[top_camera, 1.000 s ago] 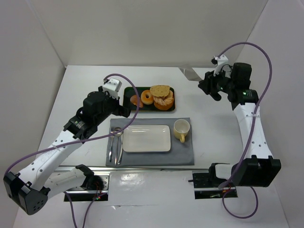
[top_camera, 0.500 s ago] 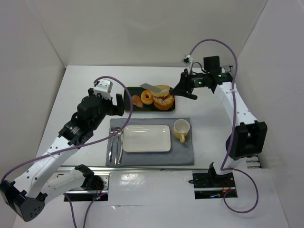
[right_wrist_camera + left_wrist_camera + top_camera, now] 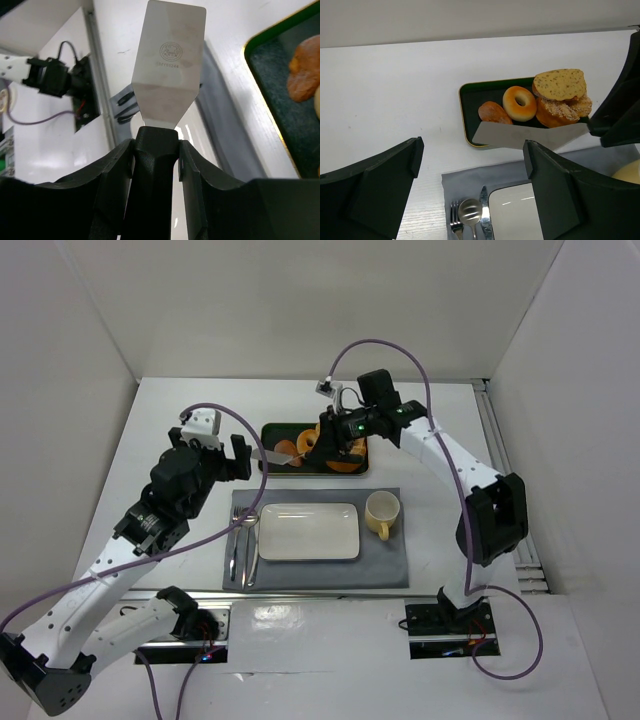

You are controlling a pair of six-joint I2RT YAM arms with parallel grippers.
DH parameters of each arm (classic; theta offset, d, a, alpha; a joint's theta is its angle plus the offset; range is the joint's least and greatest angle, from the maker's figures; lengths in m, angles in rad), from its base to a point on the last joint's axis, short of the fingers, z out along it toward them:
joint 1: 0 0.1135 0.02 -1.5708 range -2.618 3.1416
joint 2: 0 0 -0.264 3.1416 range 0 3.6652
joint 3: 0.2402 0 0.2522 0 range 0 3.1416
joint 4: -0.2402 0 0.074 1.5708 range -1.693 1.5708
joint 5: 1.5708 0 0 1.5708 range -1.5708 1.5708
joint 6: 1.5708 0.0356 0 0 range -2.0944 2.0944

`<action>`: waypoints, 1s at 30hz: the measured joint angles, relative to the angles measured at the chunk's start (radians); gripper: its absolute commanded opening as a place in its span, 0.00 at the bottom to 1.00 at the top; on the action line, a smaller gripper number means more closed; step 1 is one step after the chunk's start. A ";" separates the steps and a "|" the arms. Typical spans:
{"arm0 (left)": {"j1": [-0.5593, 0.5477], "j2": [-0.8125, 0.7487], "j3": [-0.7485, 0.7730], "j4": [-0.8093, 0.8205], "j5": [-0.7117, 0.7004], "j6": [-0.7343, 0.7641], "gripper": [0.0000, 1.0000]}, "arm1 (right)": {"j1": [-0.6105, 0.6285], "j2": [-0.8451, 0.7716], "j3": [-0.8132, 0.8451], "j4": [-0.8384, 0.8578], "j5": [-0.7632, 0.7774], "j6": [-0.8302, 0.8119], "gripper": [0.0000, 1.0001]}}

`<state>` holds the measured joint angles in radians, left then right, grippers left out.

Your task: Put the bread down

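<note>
White table, white walls: we note the bread (image 3: 494, 112) at the left end of the dark tray (image 3: 462, 107), just beside the donut (image 3: 519, 103), and the white plate (image 3: 308, 531) bare, so we judge both the lift and the placing are left to do. The right gripper (image 3: 157, 145) is clamped on the spatula (image 3: 530, 135), its arm stretched leftward across the tray, blade low at the bread's near side; contact we cannot tell. The left gripper (image 3: 472, 150) hangs spread and empty, left of the tray.
</note>
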<state>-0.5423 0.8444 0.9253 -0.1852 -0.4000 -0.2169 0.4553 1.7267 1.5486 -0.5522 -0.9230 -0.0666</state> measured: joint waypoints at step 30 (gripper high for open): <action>0.000 0.000 -0.001 0.007 -0.007 0.000 1.00 | 0.100 0.128 -0.212 0.382 0.344 0.295 0.00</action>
<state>-0.5423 0.8444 0.9241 -0.1780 -0.4072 -0.2165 0.5549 1.8545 1.3369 -0.1703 -0.5785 0.2287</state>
